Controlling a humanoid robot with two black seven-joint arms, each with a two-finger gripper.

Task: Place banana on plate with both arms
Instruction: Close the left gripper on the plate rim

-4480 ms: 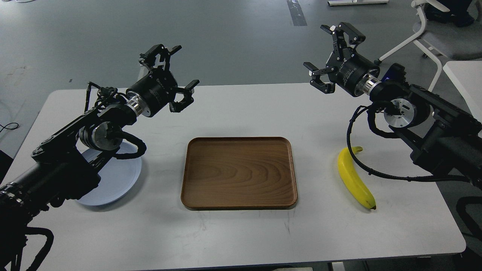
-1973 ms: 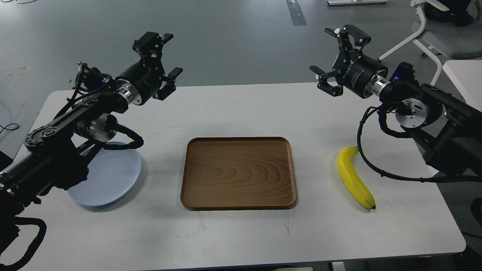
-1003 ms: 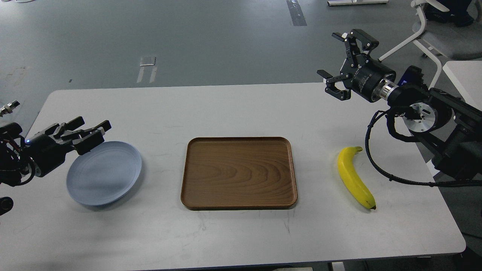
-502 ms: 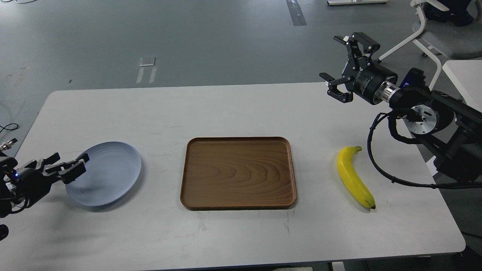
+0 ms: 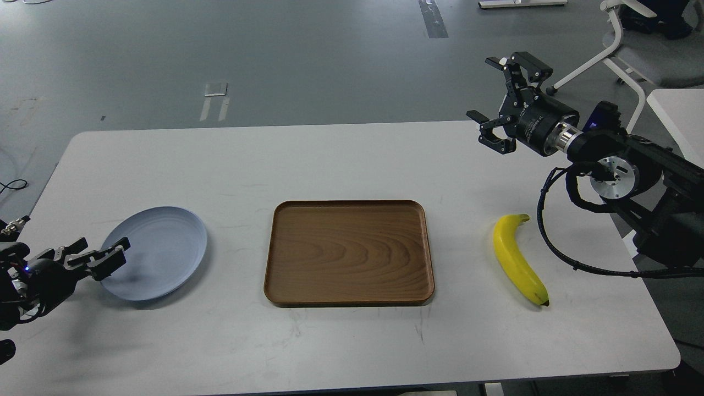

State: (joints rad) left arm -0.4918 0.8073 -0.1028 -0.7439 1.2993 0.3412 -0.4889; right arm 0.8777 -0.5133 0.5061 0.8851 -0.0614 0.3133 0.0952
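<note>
The yellow banana (image 5: 517, 259) lies on the white table (image 5: 352, 159) at the right, dark tip toward me. The pale blue-grey plate (image 5: 159, 247) lies at the left. My left gripper (image 5: 98, 252) is low at the table's left edge, open, with its fingertips (image 5: 113, 257) right at the plate's left rim; I cannot tell whether they touch it. My right gripper (image 5: 503, 96) is open and empty, held high over the table's far right, well behind the banana.
A rectangular brown wooden tray (image 5: 349, 253) lies in the middle of the table, between plate and banana. A white office chair (image 5: 627, 44) and another white table (image 5: 679, 115) stand at the far right. Grey floor lies beyond the far edge.
</note>
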